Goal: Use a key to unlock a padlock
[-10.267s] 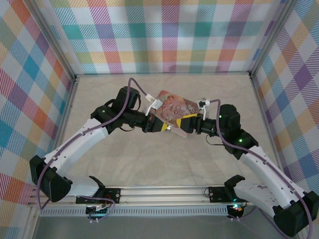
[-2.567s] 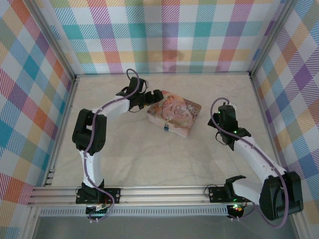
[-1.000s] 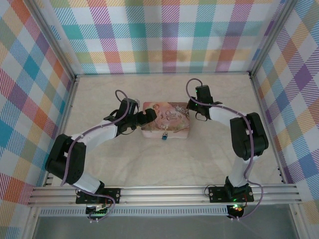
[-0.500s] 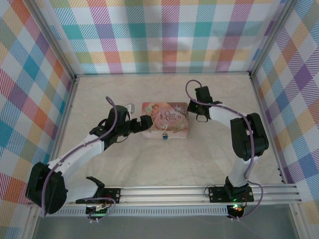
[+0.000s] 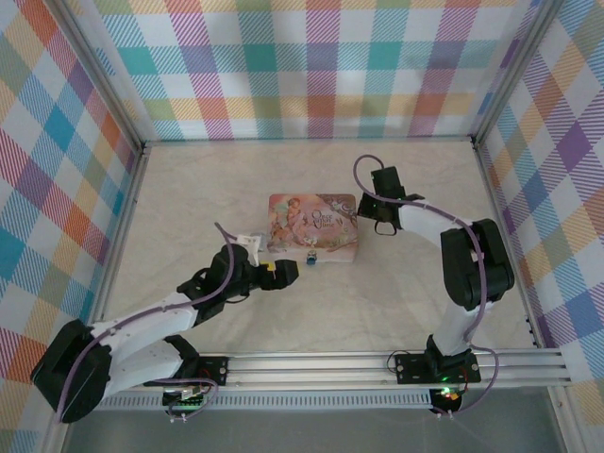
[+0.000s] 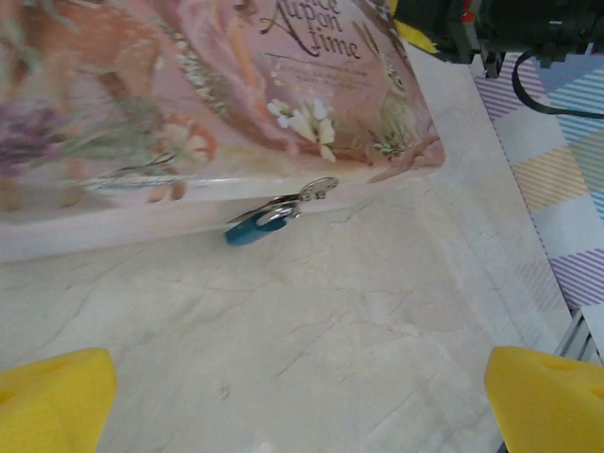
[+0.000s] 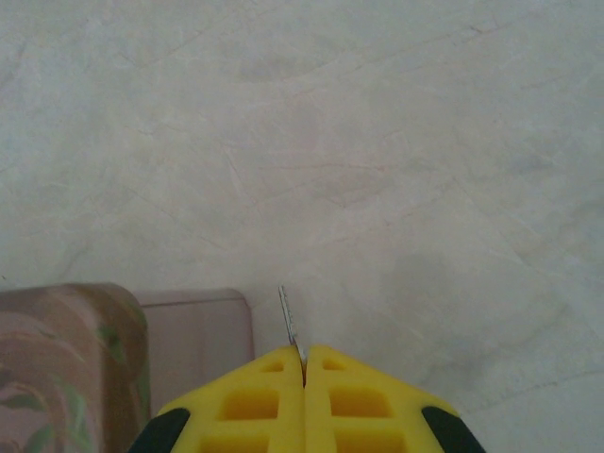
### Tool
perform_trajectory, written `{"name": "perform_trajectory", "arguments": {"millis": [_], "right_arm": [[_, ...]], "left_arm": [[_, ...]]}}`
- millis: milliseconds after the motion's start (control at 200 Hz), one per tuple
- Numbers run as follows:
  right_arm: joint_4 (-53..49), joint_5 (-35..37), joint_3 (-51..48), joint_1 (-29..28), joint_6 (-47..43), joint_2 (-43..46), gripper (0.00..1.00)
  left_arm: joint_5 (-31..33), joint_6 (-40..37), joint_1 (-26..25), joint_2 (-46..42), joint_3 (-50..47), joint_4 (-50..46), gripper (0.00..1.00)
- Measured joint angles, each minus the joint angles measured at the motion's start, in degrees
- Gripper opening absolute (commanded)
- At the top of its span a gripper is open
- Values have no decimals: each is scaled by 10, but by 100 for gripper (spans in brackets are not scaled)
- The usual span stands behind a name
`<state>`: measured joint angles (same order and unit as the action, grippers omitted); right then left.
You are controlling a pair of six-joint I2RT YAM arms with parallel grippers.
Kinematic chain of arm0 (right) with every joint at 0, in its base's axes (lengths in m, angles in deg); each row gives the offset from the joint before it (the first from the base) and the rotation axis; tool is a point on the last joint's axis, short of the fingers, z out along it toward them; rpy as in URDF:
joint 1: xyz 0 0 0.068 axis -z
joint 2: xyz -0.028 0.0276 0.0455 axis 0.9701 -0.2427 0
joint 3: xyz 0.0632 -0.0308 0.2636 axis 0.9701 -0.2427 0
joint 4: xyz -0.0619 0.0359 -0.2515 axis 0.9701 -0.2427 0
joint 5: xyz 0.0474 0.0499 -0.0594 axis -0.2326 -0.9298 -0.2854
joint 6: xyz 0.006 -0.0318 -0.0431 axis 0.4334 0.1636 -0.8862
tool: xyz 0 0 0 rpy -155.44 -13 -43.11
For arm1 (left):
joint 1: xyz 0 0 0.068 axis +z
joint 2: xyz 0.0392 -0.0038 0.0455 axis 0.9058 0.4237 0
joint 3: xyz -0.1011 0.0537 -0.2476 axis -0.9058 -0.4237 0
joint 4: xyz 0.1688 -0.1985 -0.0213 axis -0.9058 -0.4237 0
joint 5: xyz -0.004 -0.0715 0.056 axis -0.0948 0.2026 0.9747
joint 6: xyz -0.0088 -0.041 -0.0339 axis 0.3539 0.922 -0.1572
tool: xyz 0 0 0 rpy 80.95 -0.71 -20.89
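The step in hand appears to be the approach for a two-handed unlock. The right gripper (image 7: 304, 379) is clenched on the key (image 7: 288, 327), a thin, flat, silvery sliver whose blade juts straight out from between the closed yellow tips. The left gripper (image 5: 285, 271) stands fully released, its yellow foam pads (image 6: 55, 396) spread wide and holding nothing.

The padlock (image 6: 253, 227) lies ahead of the left fingers, between them and a little toward the left pad. It rests on the table (image 6: 377, 321) against the front wall of the tin (image 6: 189, 85). Its body is a small, smooth blue block, and its shackle (image 6: 304, 192) is a bright wire loop that meets the tin's lower edge. Whether the loop is hooked through a clasp is too small to tell.

The tin is a flat pink rectangle with rounded corners and a glossy printed lid, and one corner sits just left of the right fingers. The table is pale, matt and marbled.

Next, the left fingers probably need to advance and pinch the tiny blue body without covering its keyhole. The key must then travel round the tin's corner and line up squarely with the keyhole.
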<state>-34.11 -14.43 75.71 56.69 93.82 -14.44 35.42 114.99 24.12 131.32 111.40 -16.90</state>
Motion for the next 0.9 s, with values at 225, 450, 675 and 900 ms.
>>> {"name": "perform_trajectory", "arguments": {"millis": [225, 450, 675, 900], "right_arm": [[-1, 2, -33, -14, 11, 23, 0], [0, 2, -50, -29, 25, 28, 0], [0, 7, -55, -40, 31, 28, 0], [0, 14, -55, -49, 39, 28, 0]], "left_arm": [[21, -12, -30, 142, -5, 125, 100], [37, -34, -47, 253, -4, 254, 95], [49, -56, -47, 315, 7, 336, 99], [25, -68, -47, 368, 36, 374, 100]]}}
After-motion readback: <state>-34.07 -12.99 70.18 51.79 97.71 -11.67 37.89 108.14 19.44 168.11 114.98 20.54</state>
